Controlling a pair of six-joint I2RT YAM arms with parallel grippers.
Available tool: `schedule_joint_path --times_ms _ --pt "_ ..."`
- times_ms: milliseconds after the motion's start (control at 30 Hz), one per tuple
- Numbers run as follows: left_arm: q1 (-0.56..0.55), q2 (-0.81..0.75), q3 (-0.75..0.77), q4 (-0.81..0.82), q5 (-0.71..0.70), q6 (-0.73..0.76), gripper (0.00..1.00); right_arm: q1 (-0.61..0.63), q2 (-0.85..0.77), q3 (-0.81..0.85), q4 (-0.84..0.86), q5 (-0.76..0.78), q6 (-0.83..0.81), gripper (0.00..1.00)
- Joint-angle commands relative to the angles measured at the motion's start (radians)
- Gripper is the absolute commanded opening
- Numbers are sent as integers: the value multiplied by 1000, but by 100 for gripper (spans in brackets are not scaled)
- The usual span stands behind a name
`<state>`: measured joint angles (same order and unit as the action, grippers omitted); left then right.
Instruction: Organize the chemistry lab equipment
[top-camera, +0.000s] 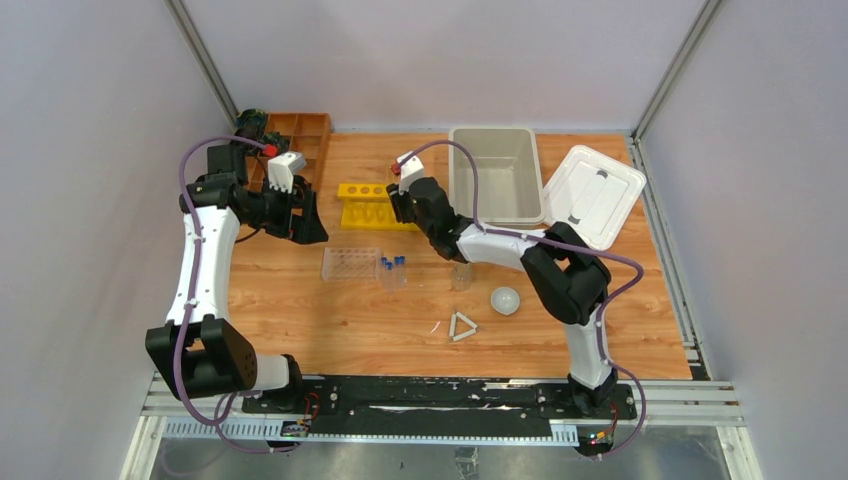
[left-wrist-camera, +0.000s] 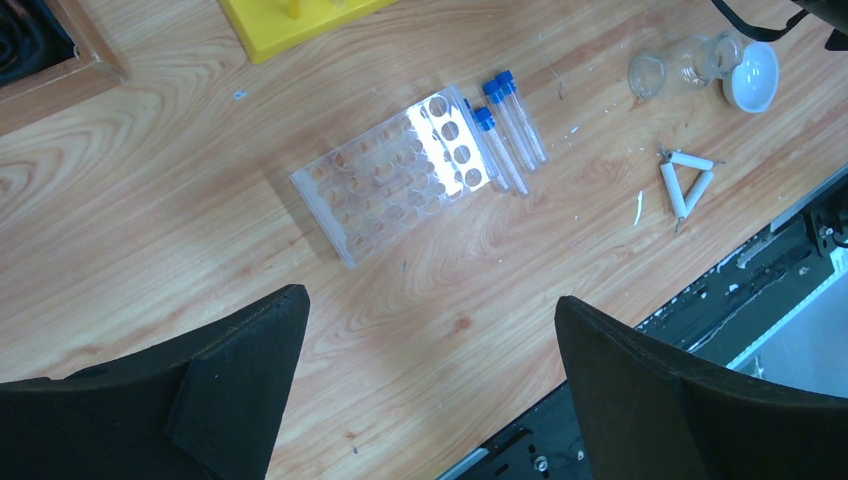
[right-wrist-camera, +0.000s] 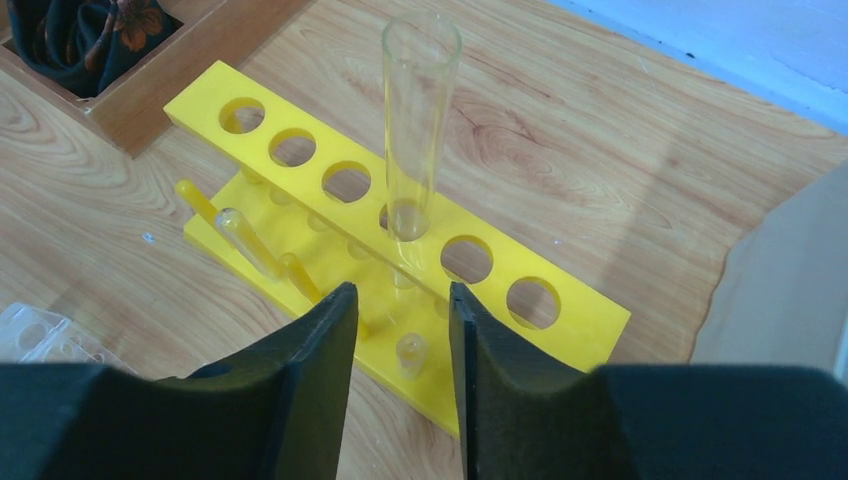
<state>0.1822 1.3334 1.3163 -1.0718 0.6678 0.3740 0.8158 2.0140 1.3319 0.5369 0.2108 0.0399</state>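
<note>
Glassware (top-camera: 461, 277) beside white dish (top-camera: 505, 299) barely shows from above.

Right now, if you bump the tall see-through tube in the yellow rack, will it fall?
Probably not: the tall clear tube stands in a hole of the yellow plastic rack, which should steady it. It looks smooth and thin-walled, so maybe slippery, breakable.

obstacle: upright glass tube (right-wrist-camera: 418, 120) in yellow rack (right-wrist-camera: 575, 315) | free: tabletop (left-wrist-camera: 200, 230) between clear rack (left-wrist-camera: 390, 175) and near edge

Blue-capped tubes (left-wrist-camera: 510, 125) lie beside clear rack (left-wrist-camera: 390, 175)
</note>
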Motion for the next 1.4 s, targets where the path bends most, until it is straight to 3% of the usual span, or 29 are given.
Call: schedule_joint_path --times_ms 0,167,467,733,1133,1367 --pt "8 -19 20 3 6 0 100 5 -84 16 -17 7 11 46" --pt "8 -31 23 3 7 -4 100 16 -144 -13 -41 9 21 48" --pt "8 -47 20 3 5 -9 100 114 -239 -43 -405 47 285 30" --pt "8 -64 19 3 12 -19 100 174 -185 -49 -622 62 473 21" --pt "8 -81 12 3 13 -17 100 162 -54 10 -688 6 490 19" --pt "8 -78 16 3 16 -13 100 146 -19 17 -688 17 487 24"
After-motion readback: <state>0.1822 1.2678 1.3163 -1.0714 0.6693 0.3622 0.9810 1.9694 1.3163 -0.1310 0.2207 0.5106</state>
